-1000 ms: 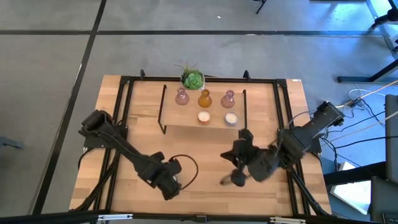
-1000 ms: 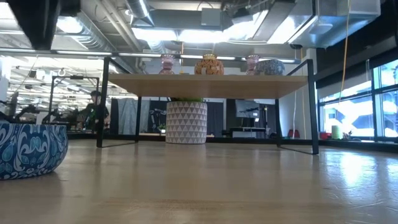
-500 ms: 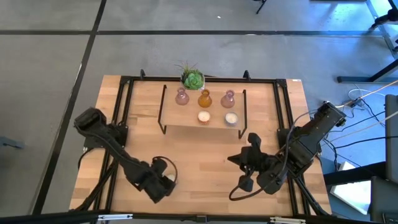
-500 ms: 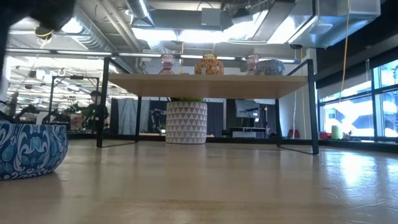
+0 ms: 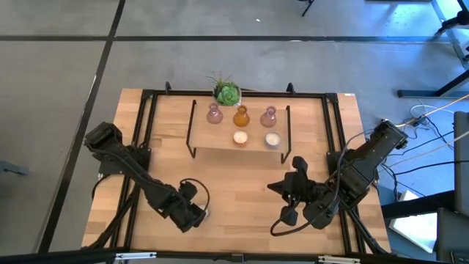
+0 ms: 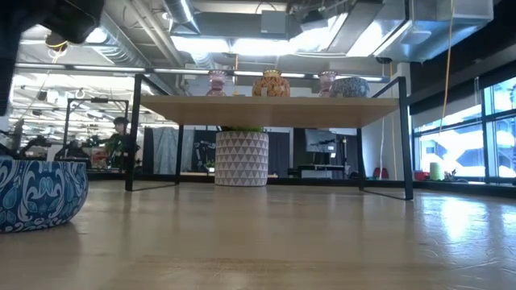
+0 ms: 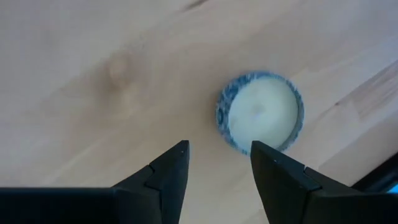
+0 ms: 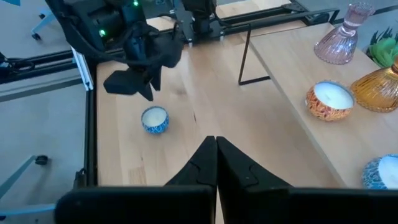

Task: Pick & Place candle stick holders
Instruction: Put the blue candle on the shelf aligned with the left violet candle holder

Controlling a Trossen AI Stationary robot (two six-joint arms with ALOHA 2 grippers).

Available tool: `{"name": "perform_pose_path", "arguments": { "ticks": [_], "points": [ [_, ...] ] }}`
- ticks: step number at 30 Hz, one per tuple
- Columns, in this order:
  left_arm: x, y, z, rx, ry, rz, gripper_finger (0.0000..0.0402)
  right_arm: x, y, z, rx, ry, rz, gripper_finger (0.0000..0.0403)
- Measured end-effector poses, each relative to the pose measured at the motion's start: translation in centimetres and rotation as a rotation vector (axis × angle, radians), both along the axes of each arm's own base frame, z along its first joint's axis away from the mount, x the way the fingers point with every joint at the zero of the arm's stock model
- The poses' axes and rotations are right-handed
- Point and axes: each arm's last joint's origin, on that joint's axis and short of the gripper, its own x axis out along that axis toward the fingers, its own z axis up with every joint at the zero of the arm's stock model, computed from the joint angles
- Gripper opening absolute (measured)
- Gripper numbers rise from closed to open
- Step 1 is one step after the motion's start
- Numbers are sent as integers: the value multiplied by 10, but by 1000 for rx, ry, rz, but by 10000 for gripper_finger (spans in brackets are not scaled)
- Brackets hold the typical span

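1. No brand, label or readable writing shows on any piece; the only markings are patterns: a blue-and-white swirl on the low holder (image 7: 259, 116) on the table and an orange pattern on another low holder (image 8: 329, 101) on the shelf (image 5: 220, 148).
2. The blue-and-white holder sits alone on the near left part of the table (image 5: 242, 187), close to the front rail, with bare wood around it.
3. On the shelf stand two pinkish glass holders (image 5: 214, 114) (image 5: 269, 116) with the amber glass holder (image 5: 241, 116) between them; a second blue-patterned low holder (image 5: 272, 140) sits nearer the shelf's front edge beside the orange one. The potted plant (image 5: 226, 92) stands behind the shelf.
4. The left gripper (image 7: 217, 163) hangs above the blue-and-white holder, fingers parted and holding nothing.
5. The right gripper (image 8: 216, 155) hovers over the near right table, fingers pressed together, empty.
6. Against half a second ago, the left gripper has come down slightly toward the table; the right arm is unchanged.
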Motion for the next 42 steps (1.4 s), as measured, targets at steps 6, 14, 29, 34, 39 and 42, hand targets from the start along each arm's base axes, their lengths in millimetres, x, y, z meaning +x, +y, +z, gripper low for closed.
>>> {"name": "perform_pose_path", "arguments": {
  "ticks": [6, 14, 29, 34, 39, 42],
  "points": [
    [11, 14, 0, 21, 16, -82, 169, 1, -1, 0, 1, -2, -5, 0],
    [21, 27, 0, 34, 25, -148, 168, -1, -3, 0, -16, 17, -4, 0],
    [27, 25, -12, -5, 74, -227, 168, -4, -6, 0, -25, 32, -8, 0],
    [27, 25, -12, -5, 76, -236, 168, -4, -7, 0, -28, 33, -11, 0],
    [26, 25, -12, -5, 78, -236, 168, -3, -8, 0, -28, 33, -17, 0],
    [26, 25, -12, -8, 79, -237, 168, -3, -8, 0, -28, 33, -16, 0]
  ]
}}
